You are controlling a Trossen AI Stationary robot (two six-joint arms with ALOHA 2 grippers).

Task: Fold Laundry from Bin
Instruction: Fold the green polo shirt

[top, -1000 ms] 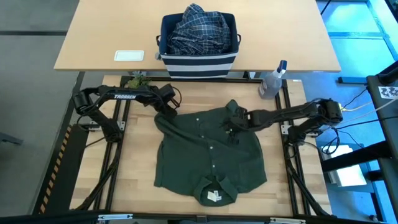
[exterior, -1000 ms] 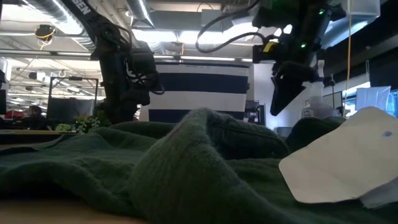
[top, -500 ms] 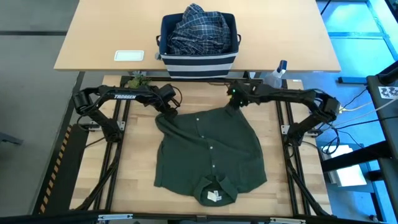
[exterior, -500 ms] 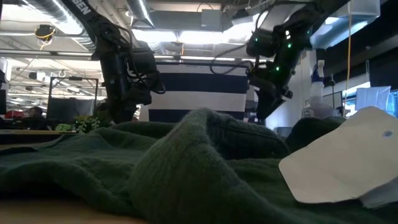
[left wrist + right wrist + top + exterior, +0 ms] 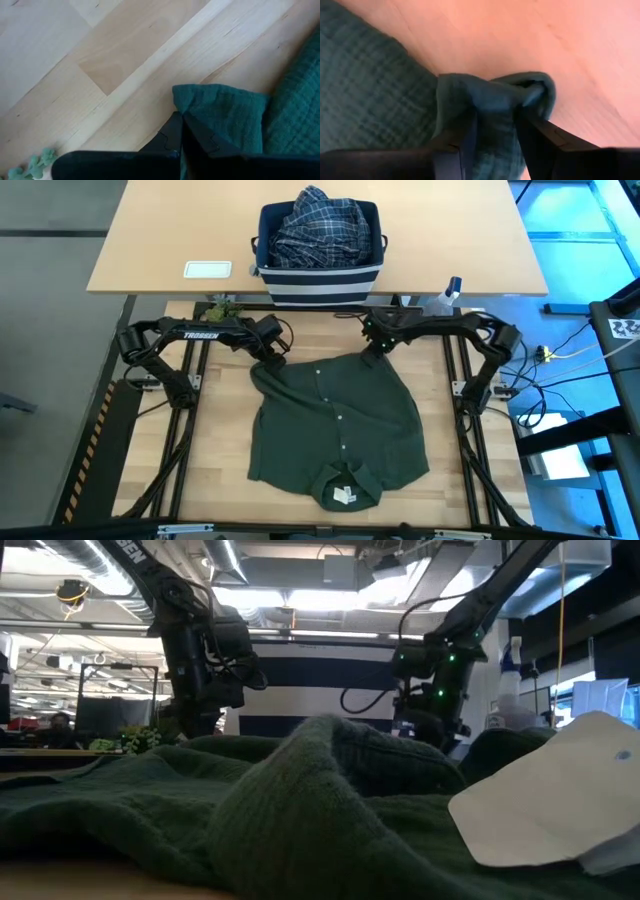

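You are looking at a dark olive-green button-up shirt [image 5: 340, 425] lying spread flat on the pale wooden table [image 5: 215, 460], collar toward the near edge with a white tag showing. Your left gripper [image 5: 268, 360] is sitting at the shirt's far-left corner, and its fingers [image 5: 175, 135] are pressing together on a small folded tip of the green cloth, so that corner is lying right inside the claw. Your right gripper [image 5: 376, 343] is resting at the shirt's far-right corner; its two fingers [image 5: 465, 137] are standing partly apart with a bunched fold of the same cloth lying between them. Both claws are therefore at the far hem, one at each end. Beyond them, on the lighter tabletop, the boxy navy fabric bin [image 5: 320, 275] with white stripes is holding a crumpled blue-and-white plaid shirt [image 5: 320, 225], well apart from both grippers.
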